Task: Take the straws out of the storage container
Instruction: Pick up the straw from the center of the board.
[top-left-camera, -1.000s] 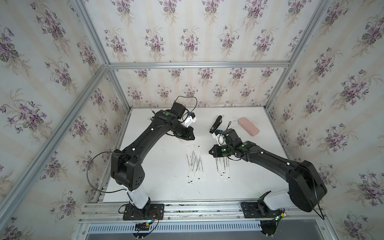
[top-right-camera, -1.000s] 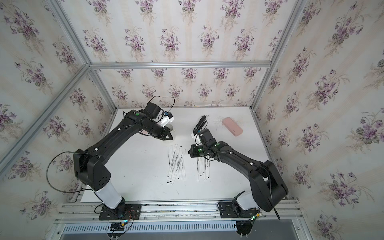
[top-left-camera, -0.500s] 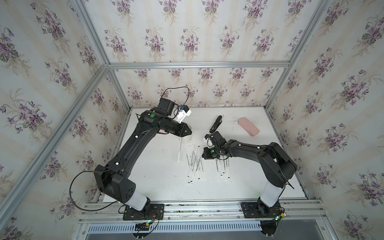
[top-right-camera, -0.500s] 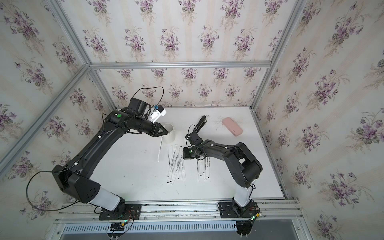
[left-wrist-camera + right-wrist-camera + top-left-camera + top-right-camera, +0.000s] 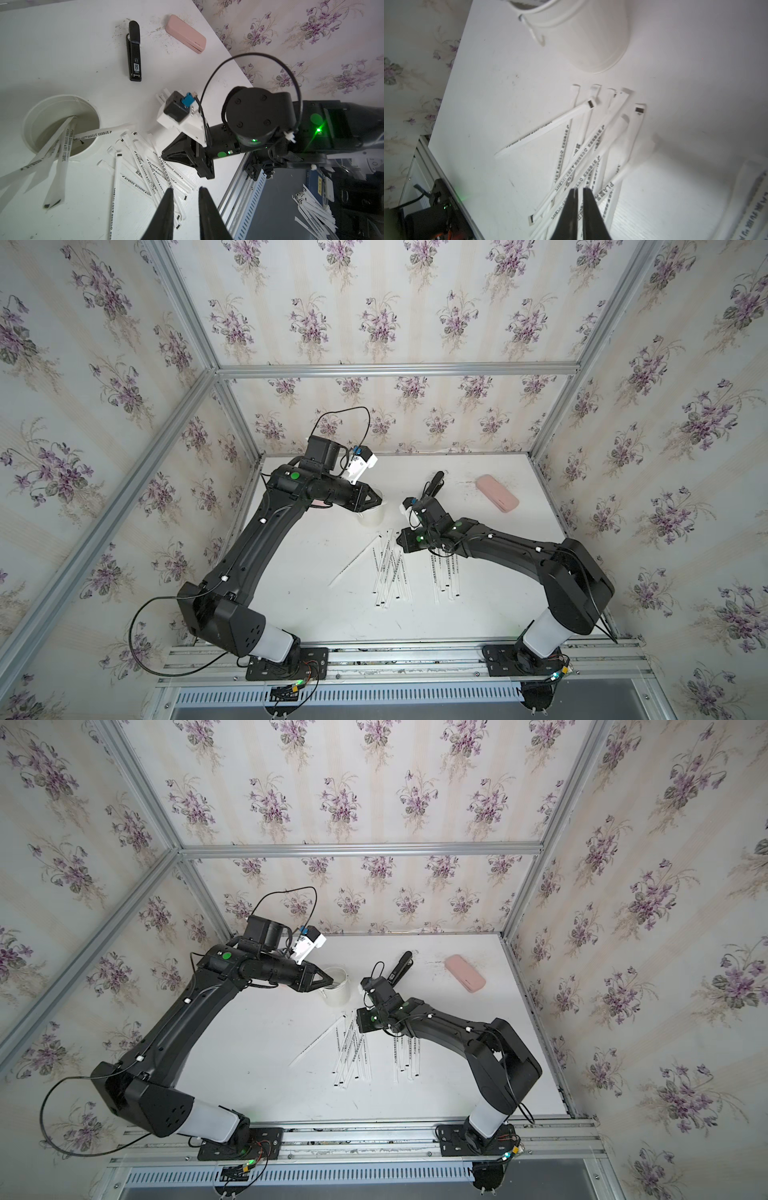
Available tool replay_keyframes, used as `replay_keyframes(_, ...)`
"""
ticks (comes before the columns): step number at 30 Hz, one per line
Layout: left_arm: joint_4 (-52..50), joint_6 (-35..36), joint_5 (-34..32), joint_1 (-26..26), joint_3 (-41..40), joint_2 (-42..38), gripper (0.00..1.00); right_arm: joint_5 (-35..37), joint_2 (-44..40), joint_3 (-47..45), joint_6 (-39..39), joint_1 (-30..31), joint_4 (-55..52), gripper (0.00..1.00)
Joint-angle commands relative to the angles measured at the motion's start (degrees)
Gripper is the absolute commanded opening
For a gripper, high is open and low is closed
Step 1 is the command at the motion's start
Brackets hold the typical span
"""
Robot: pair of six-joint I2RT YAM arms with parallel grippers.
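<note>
About twenty straws (image 5: 388, 568), one container (image 5: 371, 517), one stapler (image 5: 434, 485), one pink case (image 5: 496, 499).

The straws (image 5: 390, 568) are wrapped in thin white paper, dull and a bit crinkly, and the cup (image 5: 337, 992) is smooth white plastic with a soft shine. The table (image 5: 311, 597) is white and dull with dirty specks. The stapler (image 5: 134, 56) is shiny black plastic, the pink case (image 5: 186, 37) looks smooth, and the bars (image 5: 395, 369) are bare grey metal.

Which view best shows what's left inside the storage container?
Left wrist: it looks down into the storage container, showing a few straws leaning inside. Both top views catch its rim and wall, the left arm covering part. Right wrist shows only the outer wall and a lug.
</note>
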Motion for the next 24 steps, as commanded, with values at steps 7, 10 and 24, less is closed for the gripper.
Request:
replay_keyframes(7, 5.61, -1.68, -24.12, 7.22, -9.13, -17.31, 0.29, 1.32, 2.35, 4.98, -30.18, 11.31, 1.63, 0.25)
replay_keyframes(10, 6.70, -1.66, -29.40, 9.70, -12.57, -21.76, 0.34, 2.39, 5.42, 7.19, -39.72, 13.35, 2.09, 0.29)
replay_keyframes(24, 8.58, -1.44, -28.33, 12.59, -15.63, -26.86, 0.37, 6.10, 26.60, 26.28, -57.17, 14.54, -8.12, 0.41)
